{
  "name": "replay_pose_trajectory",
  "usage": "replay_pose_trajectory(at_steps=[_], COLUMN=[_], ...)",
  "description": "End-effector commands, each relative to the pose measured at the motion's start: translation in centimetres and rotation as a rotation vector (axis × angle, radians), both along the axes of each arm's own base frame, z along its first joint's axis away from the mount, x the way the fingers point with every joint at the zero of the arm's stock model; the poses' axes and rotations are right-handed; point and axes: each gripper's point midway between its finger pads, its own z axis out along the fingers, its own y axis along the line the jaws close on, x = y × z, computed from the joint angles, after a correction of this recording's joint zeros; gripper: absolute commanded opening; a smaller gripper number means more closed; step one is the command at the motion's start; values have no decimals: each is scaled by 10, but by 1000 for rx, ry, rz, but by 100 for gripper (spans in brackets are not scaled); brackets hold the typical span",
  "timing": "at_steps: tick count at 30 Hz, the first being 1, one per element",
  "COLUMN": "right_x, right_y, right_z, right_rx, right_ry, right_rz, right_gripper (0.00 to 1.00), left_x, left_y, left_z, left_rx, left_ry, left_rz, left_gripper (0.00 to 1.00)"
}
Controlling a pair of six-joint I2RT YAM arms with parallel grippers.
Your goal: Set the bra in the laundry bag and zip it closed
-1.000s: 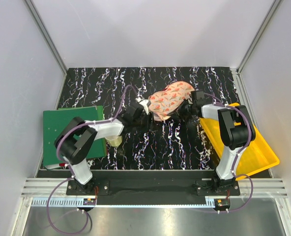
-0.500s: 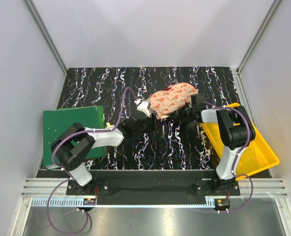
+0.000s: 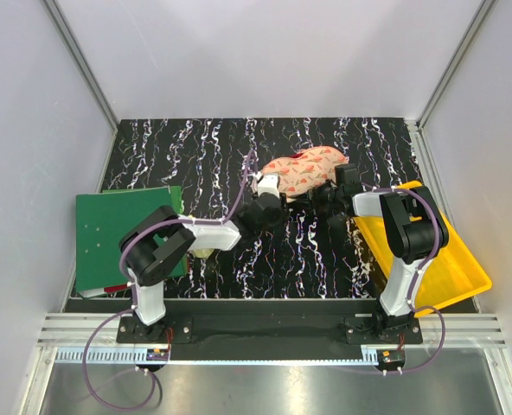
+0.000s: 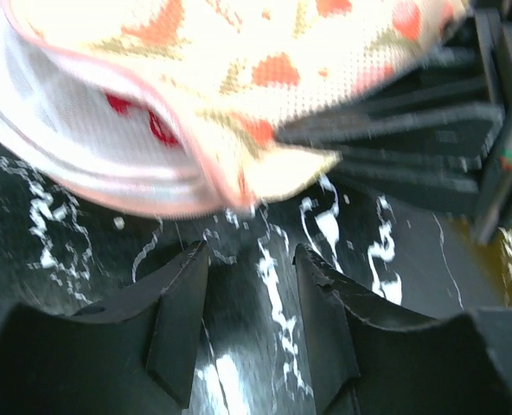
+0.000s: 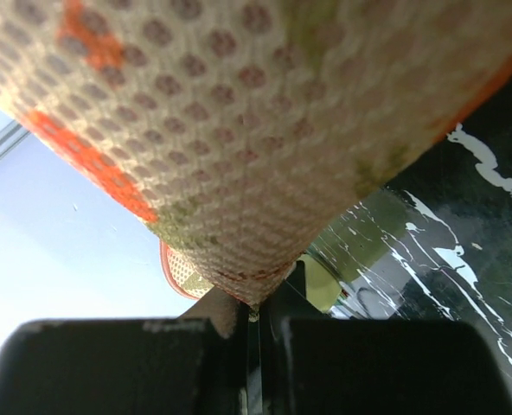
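Observation:
The laundry bag (image 3: 304, 172), peach-pink with red marks, lies far of centre on the black marbled table. In the left wrist view the bag (image 4: 265, 78) shows a white mesh rim with the red bra (image 4: 156, 128) inside, seen through the mesh. My left gripper (image 3: 265, 190) is at the bag's left end; its jaws (image 4: 249, 258) are open and empty, just short of the rim. My right gripper (image 3: 326, 194) is shut on the bag's front edge, and the bag (image 5: 195, 112) fills that view.
A green board (image 3: 131, 232) lies at the left edge. A yellow tray (image 3: 446, 268) stands at the right, under my right arm. A small yellow-green object (image 3: 202, 251) sits by the green board, partly under my left arm.
My left arm has swung its wrist to the right, bringing the open gripper up to the bag's left end. The bag has shifted slightly to the right. The right gripper keeps its hold.

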Motion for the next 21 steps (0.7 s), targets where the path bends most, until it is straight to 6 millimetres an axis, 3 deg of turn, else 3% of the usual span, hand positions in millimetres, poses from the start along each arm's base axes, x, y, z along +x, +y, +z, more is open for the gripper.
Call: replay_pose_trajectory(at_steps=[1,9,21], right_x=[2,-4,-6], right_y=[8,11,10], right_z=[22,23,22], right_rx=[39,67,65], right_ry=[-42,-33,-35], right_rz=[-3,-2,-6], right_gripper=[0,0,0], left_x=[25,32,32], left_y=[1,0,2], left_z=[19,6,13], left_rx=[23,62,54], left_ry=[-69,-32,-36], left_rz=[98,139,151], left_gripper=[45,27,0])
